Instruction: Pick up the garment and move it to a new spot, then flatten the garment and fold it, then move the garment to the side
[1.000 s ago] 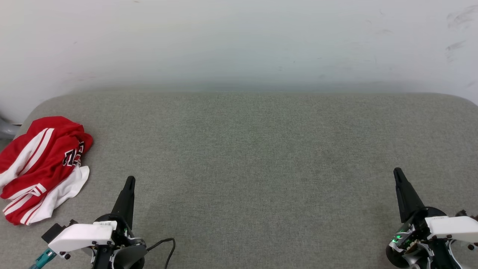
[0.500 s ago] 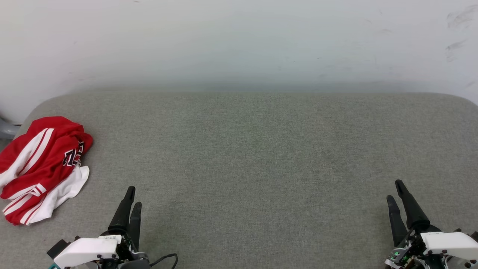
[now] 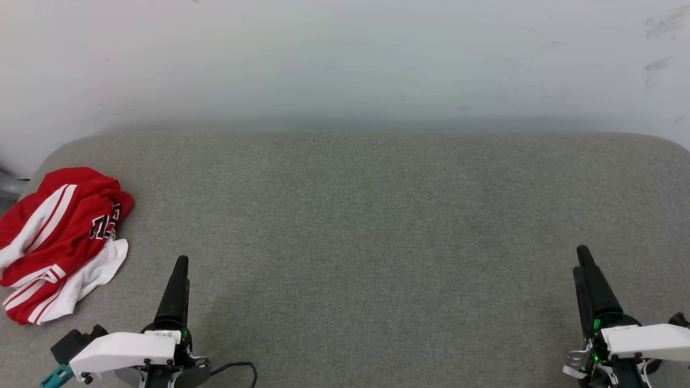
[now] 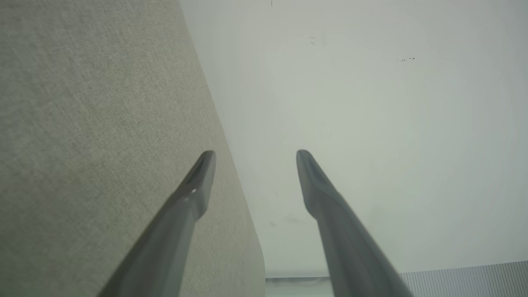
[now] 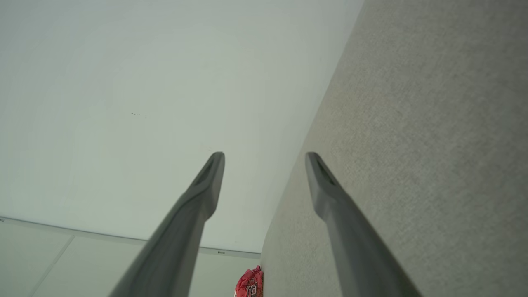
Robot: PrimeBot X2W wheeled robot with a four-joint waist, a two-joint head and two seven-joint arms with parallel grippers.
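The garment, a red jersey with white striped trim and black lettering, lies crumpled at the far left edge of the grey padded surface. It also appears as a small red bundle at the bottom of the right wrist view. My left gripper sits at the lower left, to the right of the garment and apart from it. Its two fingers stand spread with nothing between them in the left wrist view. My right gripper is at the lower right, far from the garment, its fingers likewise spread and empty.
A pale wall rises behind the grey surface. The surface has rounded far corners and its left edge lies just beyond the garment. A dark cable trails by my left wrist.
Both grippers went from shut to open. Both dropped lower in the head view, then rose partway back. The garment has not moved.
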